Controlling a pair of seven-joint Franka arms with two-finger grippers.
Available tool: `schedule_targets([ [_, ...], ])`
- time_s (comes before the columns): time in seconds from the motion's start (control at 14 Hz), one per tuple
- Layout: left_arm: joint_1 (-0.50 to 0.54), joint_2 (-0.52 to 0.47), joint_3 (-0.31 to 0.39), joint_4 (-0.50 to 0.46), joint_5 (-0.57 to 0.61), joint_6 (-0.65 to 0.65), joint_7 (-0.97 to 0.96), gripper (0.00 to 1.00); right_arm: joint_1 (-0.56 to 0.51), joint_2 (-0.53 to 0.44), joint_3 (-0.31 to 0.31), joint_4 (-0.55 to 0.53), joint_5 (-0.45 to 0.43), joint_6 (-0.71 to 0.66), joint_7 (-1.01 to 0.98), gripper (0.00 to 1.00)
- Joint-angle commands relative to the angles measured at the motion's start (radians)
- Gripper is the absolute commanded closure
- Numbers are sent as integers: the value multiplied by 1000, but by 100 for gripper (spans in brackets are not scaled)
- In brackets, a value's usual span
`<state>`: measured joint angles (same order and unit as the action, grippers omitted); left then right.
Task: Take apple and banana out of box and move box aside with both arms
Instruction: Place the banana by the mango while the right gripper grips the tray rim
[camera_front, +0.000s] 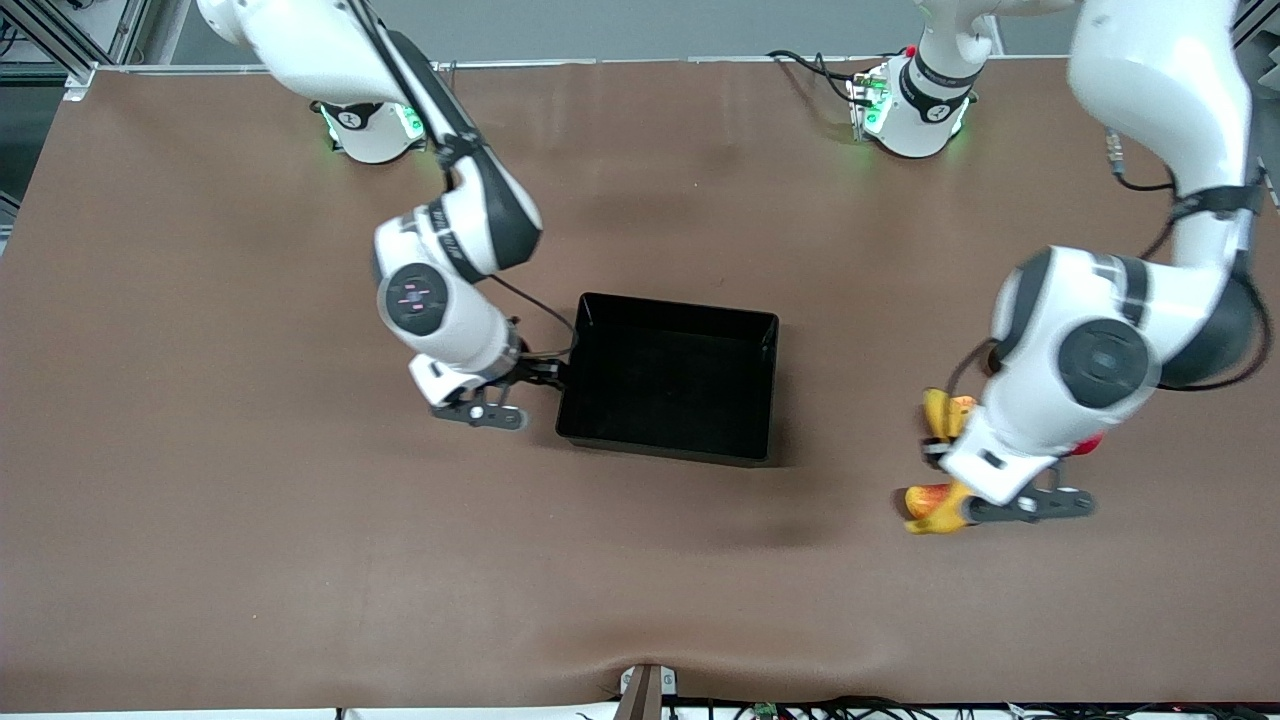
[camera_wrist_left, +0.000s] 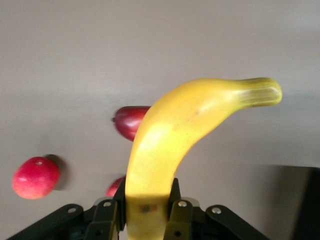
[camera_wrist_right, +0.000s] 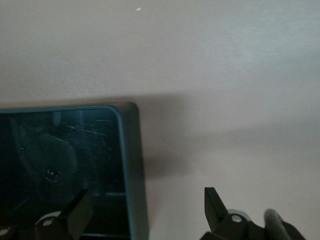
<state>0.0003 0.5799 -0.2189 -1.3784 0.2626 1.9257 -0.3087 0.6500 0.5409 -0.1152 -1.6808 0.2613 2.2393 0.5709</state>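
Box, front view: you see the box (camera_front: 668, 378) empty at frame centre, right gripper (camera_front: 537, 374) spread astride its wall.
Left wrist view: left gripper (camera_wrist_left: 147, 210) clenched on the banana (camera_wrist_left: 175, 142), apple (camera_wrist_left: 35, 177) lower left.
Right wrist view: one finger (camera_wrist_right: 80, 210) inside the wall, one outside.

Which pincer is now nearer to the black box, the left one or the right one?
Right. The right pincer stands open astride the box wall at the right arm's end; the left pincer, shut on the banana, is well apart, toward the left arm's end.
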Motion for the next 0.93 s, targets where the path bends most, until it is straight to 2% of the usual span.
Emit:
schedule_targets([
  [0.0,50,61,-10,7,18,57,51,100,48,54,-14,9,16,74,14,53],
  [0.07,78,77,-10,7,18,87,93,100,62,65,-15,7,10,92,14,74],
  [0.14,117,89,-11,6,17,105,153,100,63,70,-15,7,9,95,14,89],
  [0.21,142,92,-11,4,17,107,199,100,63,70,-15,7,7,94,14,100],
  [0.36,162,112,-10,9,18,114,233,100,60,70,-17,6,7,88,14,100],
  [0.57,158,146,48,9,27,186,253,100,48,53,-20,7,7,63,3,100],
  [0.71,165,185,55,7,27,280,292,100,36,21,-32,13,7,19,0,100],
  [0.86,150,219,85,10,26,318,251,100,22,-24,-55,18,7,-44,-14,100],
])
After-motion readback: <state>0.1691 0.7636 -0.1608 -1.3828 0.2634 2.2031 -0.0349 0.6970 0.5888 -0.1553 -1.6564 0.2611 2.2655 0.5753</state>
